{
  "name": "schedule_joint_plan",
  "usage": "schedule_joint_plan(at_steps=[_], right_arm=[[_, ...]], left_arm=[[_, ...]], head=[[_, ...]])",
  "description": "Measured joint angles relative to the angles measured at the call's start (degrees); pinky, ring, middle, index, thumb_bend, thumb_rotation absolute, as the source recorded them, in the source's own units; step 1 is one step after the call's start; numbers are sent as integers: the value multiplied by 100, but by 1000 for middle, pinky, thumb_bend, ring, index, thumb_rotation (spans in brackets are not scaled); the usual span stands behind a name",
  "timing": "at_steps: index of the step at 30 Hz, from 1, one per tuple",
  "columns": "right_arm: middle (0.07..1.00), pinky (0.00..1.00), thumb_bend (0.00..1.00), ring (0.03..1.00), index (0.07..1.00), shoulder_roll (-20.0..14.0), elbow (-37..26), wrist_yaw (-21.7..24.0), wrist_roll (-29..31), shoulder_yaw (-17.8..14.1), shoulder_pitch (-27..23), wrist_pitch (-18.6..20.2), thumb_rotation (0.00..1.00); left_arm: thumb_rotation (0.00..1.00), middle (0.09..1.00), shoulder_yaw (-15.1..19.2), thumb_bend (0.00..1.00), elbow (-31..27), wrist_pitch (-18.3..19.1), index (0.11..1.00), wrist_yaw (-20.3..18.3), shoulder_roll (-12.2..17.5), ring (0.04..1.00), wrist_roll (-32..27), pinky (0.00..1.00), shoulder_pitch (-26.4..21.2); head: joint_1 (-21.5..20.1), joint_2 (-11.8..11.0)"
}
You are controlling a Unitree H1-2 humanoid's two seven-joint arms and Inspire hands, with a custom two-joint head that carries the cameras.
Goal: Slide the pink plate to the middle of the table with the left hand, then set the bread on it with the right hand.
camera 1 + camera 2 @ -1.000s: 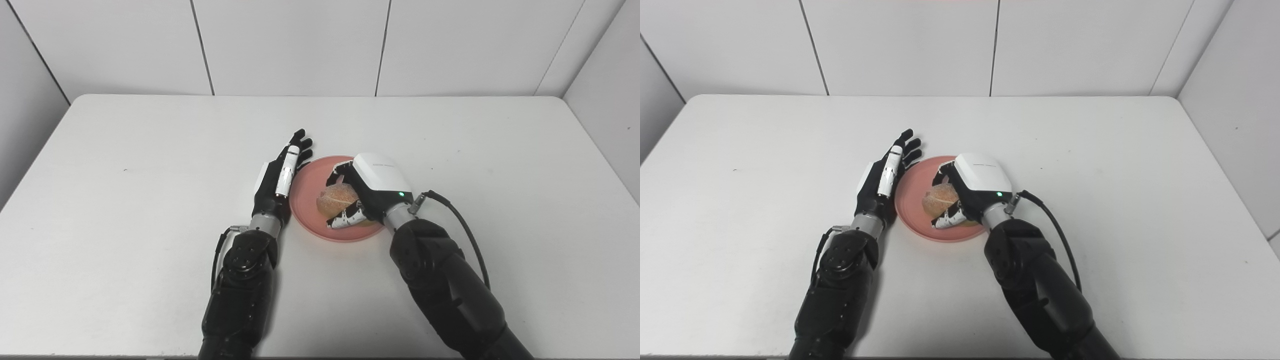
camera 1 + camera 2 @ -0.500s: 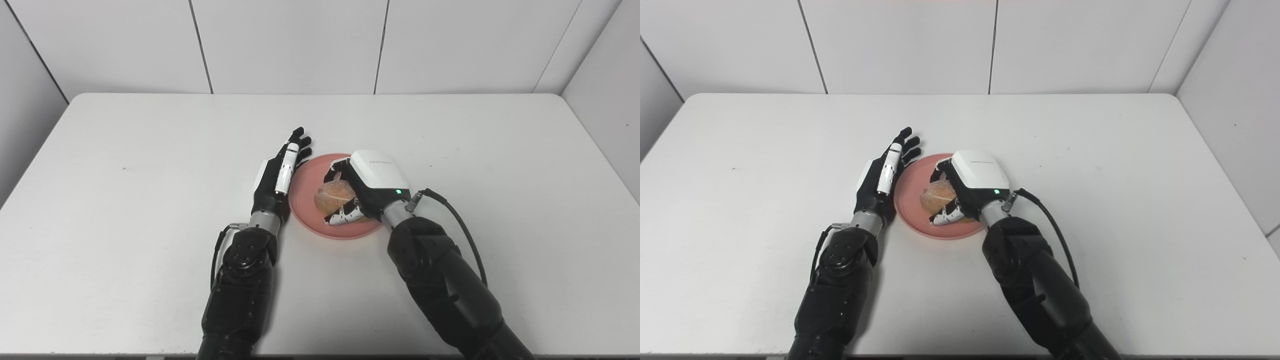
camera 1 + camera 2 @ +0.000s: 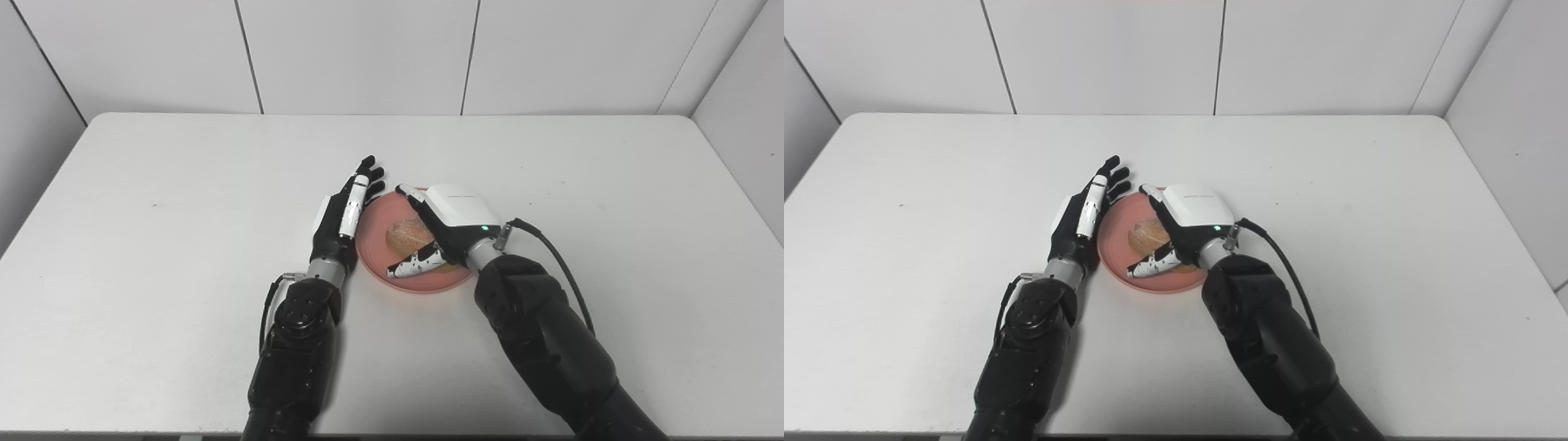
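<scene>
Now the bread lies on the pink plate under the spread-fingered right hand

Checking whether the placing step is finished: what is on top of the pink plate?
The bread lies on the pink plate. The right hand, fingers spread, is over it and hides the plate's right side; the left hand stands beside the rim.

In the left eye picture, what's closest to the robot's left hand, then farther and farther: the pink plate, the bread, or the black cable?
From the left hand:
1. Pink plate, right beside it.
2. Bread, on the plate.
3. Black cable, beyond the right hand.
</scene>
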Motion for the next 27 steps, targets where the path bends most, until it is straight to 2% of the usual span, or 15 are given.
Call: schedule_joint_plan(at_steps=[2,11,16,20,23,27], right_arm=[[978,880,1000,951,976,1,-110,166,-78,-22,16,5,600],[984,894,1000,958,993,-52,-449,705,-232,-156,44,14,600],[955,876,1000,931,969,-114,-1090,695,-212,-469,74,6,613],[972,913,1000,955,990,-169,-1582,676,-214,-695,89,-1,653],[958,879,1000,943,977,-251,-2065,781,-238,-908,87,-2,665],[936,803,1000,903,963,-341,-2265,694,-225,-1298,127,-10,680]], left_arm=[[1000,903,-3,341,-2,1,900,0,0,898,1,889,0],[1000,901,-9,340,-3,0,896,1,0,898,13,876,0],[1000,907,-1,331,-1,-3,903,0,6,903,11,878,-1],[1000,916,5,333,3,-1,915,-48,15,909,-19,909,-1],[1000,915,9,324,-12,16,910,-58,18,913,-38,885,0],[1000,914,45,322,-15,16,907,-55,18,908,-42,881,2]], head=[[9,-9],[0,-26],[-52,-35],[-105,-44],[-132,-44],[-176,-61]])
